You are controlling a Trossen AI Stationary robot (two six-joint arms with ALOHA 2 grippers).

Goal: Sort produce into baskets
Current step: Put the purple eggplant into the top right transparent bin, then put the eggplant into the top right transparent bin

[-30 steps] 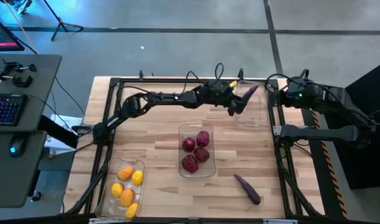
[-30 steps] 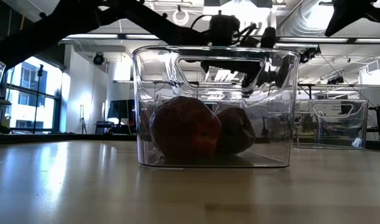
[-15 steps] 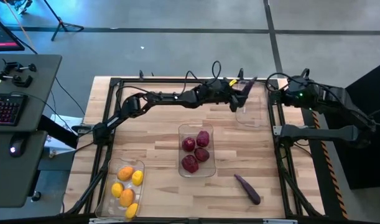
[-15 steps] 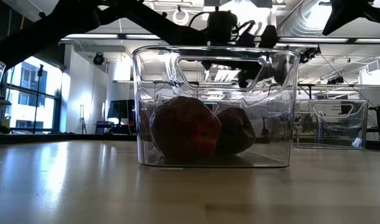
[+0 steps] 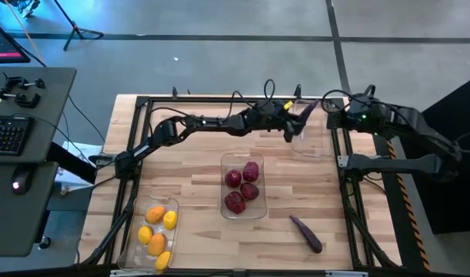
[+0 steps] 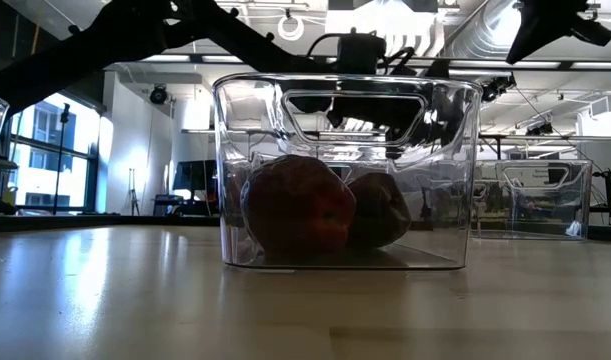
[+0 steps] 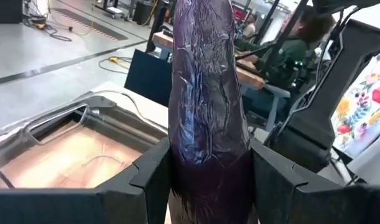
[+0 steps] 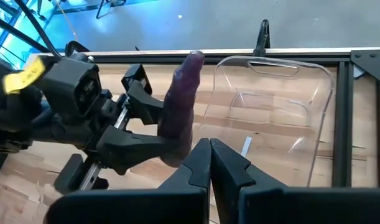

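My left gripper point(image 5: 293, 123) reaches to the far middle of the table and is shut on a slim dark purple eggplant point(image 5: 307, 109), just left of an empty clear bin point(image 5: 311, 137). My right gripper point(image 8: 209, 163) is shut and empty, close to the eggplant's right in the high view point(image 5: 332, 117). A second eggplant point(image 5: 305, 233) lies on the table at the near right. The middle bin point(image 5: 242, 209) holds dark red fruits point(image 5: 241, 188). The near-left bin point(image 5: 136, 231) holds yellow and orange fruits point(image 5: 158, 231). My left gripper pinches the eggplant's thick lower end point(image 7: 208, 180) between its two fingers point(image 7: 153, 180). The fingers come about level from the table's left and lie across it point(image 8: 172, 144). The eggplant stands nearly upright, tip up, lifted clear of the table.
A black metal frame point(image 5: 219, 100) runs round the table. The empty bin point(image 8: 283, 112) stands against the far right corner of the frame. Bare wood lies between the bins. A person sits in the room beyond the table point(image 7: 301, 43).
My right gripper has gone a little toward the table's left, nearer the held eggplant. My left gripper keeps the eggplant up beside the empty bin.
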